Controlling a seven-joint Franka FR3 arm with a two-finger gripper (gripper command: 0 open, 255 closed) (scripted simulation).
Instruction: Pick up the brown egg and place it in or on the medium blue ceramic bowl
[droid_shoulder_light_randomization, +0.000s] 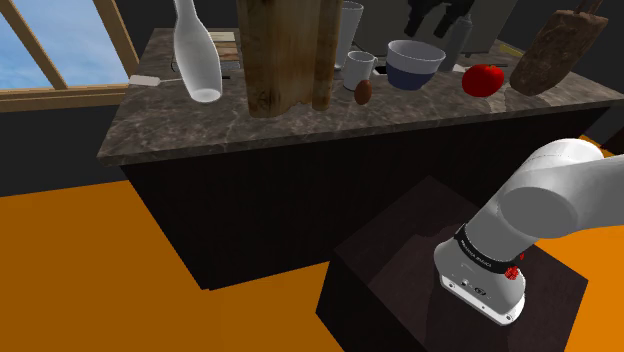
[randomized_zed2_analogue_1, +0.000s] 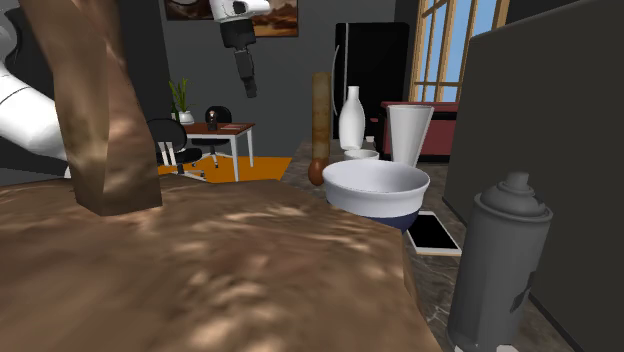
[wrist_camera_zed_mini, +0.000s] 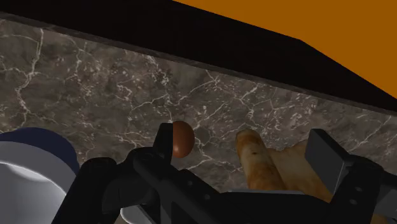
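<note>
Wrist view: my fingers (wrist_camera_zed_mini: 327, 156) stand wide apart with nothing clasped between them, and past them I look down on a grey marble tabletop (wrist_camera_zed_mini: 95, 83) veined in white. The brown egg (wrist_camera_zed_mini: 182, 138) rests on that stone just by the tip of one finger, which hides its edge; neither finger touches it. From here it looks nearly round, a little taller than wide. The blue bowl (wrist_camera_zed_mini: 39, 137), white inside, sits on the far side of that same finger, apart from the egg. A tan wooden piece (wrist_camera_zed_mini: 257, 159) shows between my fingers, beside the egg.

The shoulder view gives the egg's shape more plainly: an oval with its long axis running up and down, slightly tilted, so it seems to stand on end rather than lie flat. Which end is the narrow one I cannot tell. It sits just in front of a white mug (droid_shoulder_light_randomization: 358, 68) and beside a tall wooden block (droid_shoulder_light_randomization: 285, 50). The bowl is to that view's right of the mug, and a red tomato (droid_shoulder_light_randomization: 483, 79) is further right.

In the second exterior view my fingers hang well above the tabletop, pointing down. The egg rests at the foot of a wooden post (randomized_zed2_analogue_1: 321, 110), behind the bowl's rim. A grey spray can (randomized_zed2_analogue_1: 500, 260) stands in the foreground.
</note>
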